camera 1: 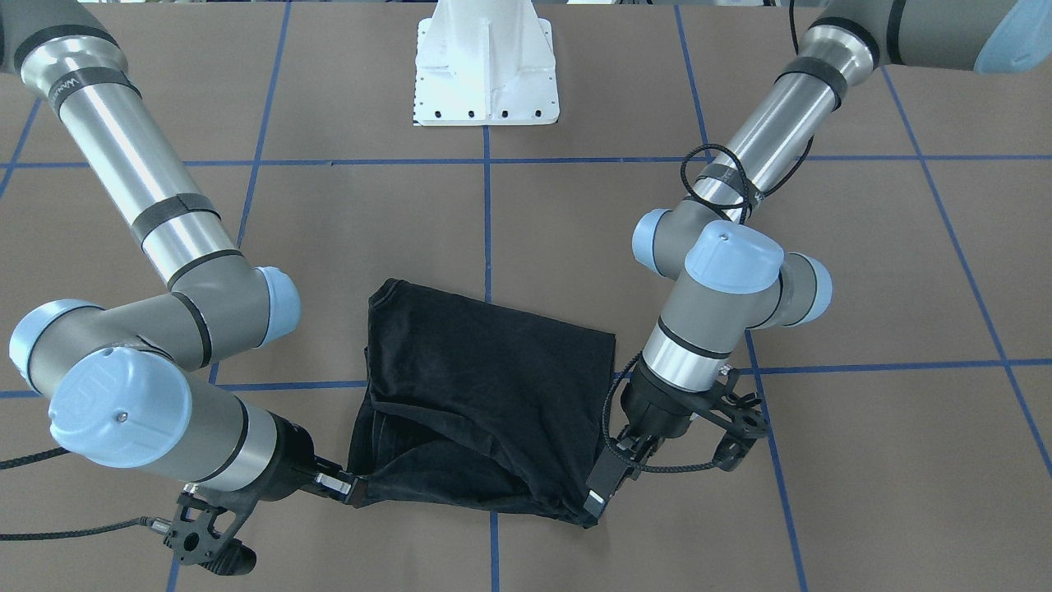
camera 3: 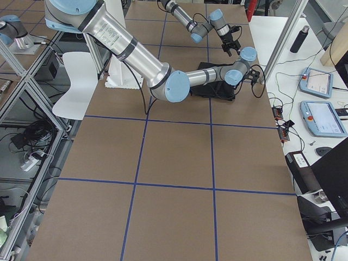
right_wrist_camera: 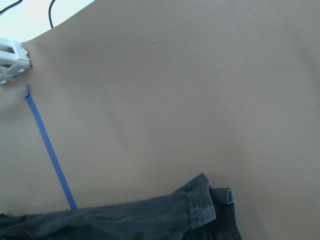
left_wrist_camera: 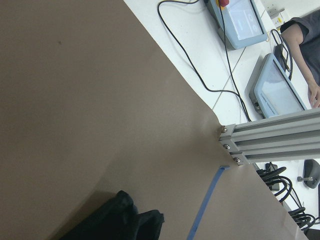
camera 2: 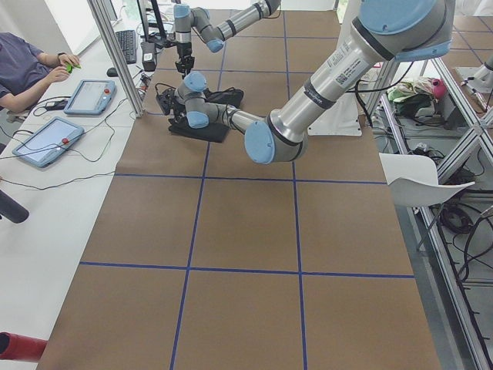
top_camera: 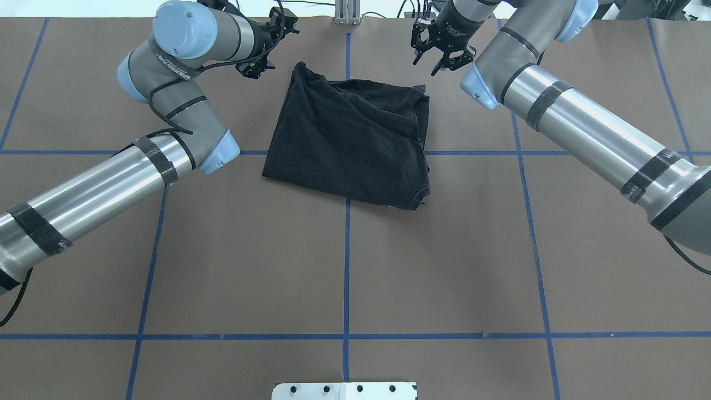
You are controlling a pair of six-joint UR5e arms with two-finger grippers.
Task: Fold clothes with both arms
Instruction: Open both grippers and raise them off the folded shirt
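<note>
The black T-shirt (camera 1: 493, 386), doubled into a rough rectangle, lies on the far side of the table (camera 1: 863, 460) from the robot, across the centre tape line (camera 1: 487, 205). It is probably light and limp and would sag between holds, so its two far corners look like the best places to grip. In the front-facing view, the right gripper (camera 1: 349, 490) and left gripper (camera 1: 597, 498) each hover near one corner. The overhead view shows the fingertips of both grippers. The right wrist view shows mostly bare table and an edge of the shirt.

A robotics lab: an operator (camera 2: 23, 65) is sitting at a white bench (camera 2: 46, 208) where cabled teach pendants (camera 2: 46, 141) are lying, aluminium framing (camera 2: 115, 58) standing beside the tape-gridded table (camera 2: 246, 223)
</note>
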